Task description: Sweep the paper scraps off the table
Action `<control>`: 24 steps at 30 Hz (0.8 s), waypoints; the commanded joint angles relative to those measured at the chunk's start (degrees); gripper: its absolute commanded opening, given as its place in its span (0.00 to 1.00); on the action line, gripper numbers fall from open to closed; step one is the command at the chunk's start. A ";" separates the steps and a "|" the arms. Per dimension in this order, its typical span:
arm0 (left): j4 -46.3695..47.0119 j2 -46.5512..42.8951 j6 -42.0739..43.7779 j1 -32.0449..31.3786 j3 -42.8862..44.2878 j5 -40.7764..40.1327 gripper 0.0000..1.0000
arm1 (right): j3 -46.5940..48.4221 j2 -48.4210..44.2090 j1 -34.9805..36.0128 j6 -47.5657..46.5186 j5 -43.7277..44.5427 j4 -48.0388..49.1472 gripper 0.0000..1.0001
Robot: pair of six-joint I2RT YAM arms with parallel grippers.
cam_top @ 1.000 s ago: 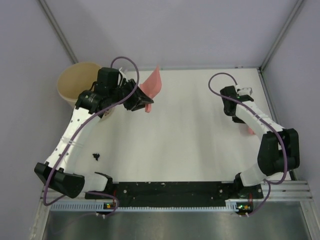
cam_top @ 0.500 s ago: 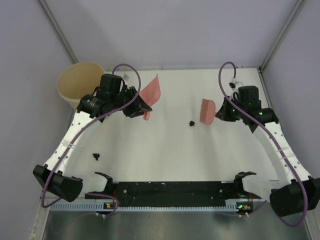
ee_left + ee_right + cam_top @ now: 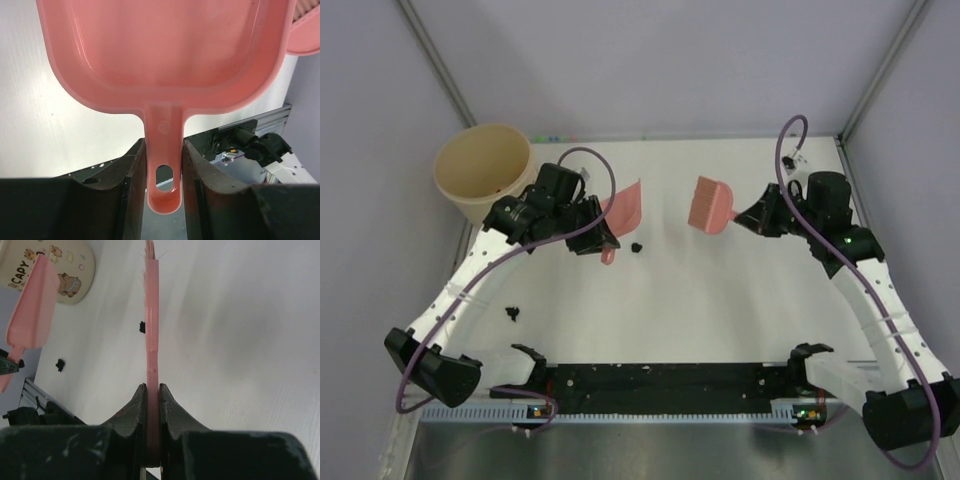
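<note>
My left gripper (image 3: pixel 600 238) is shut on the handle of the pink dustpan (image 3: pixel 625 205), which tilts over the white table (image 3: pixel 720 300). The handle sits between my fingers in the left wrist view (image 3: pixel 164 170), with the pan (image 3: pixel 165 50) ahead. My right gripper (image 3: pixel 745 218) is shut on a pink brush (image 3: pixel 708 205), seen edge-on in the right wrist view (image 3: pixel 151 315). One black paper scrap (image 3: pixel 636 246) lies just right of the dustpan. A second scrap (image 3: pixel 512 314) lies near the left arm. Both scraps show in the right wrist view (image 3: pixel 142 328) (image 3: pixel 60 364).
A beige cup-shaped bin (image 3: pixel 483 172) stands at the table's far left corner; it shows cartoon prints in the right wrist view (image 3: pixel 60 265). A black strip (image 3: pixel 670 378) runs along the near edge. Grey-lilac walls close in the back and sides.
My right arm has swung left with the brush, and the scrap has moved left to beside the dustpan. My left gripper has shifted nearer with the dustpan.
</note>
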 commanded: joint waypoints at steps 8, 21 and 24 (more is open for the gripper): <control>-7.61 -4.40 4.24 -2.02 -0.56 -10.82 0.00 | 1.60 3.65 -0.39 4.63 -2.60 9.38 0.00; -11.13 -7.74 7.94 -5.10 -7.84 -16.99 0.00 | 3.27 8.92 -0.13 9.64 -6.20 14.92 0.00; -11.22 -7.83 8.55 -6.50 -9.16 -17.08 0.00 | 3.88 10.16 0.49 9.91 -5.85 14.83 0.00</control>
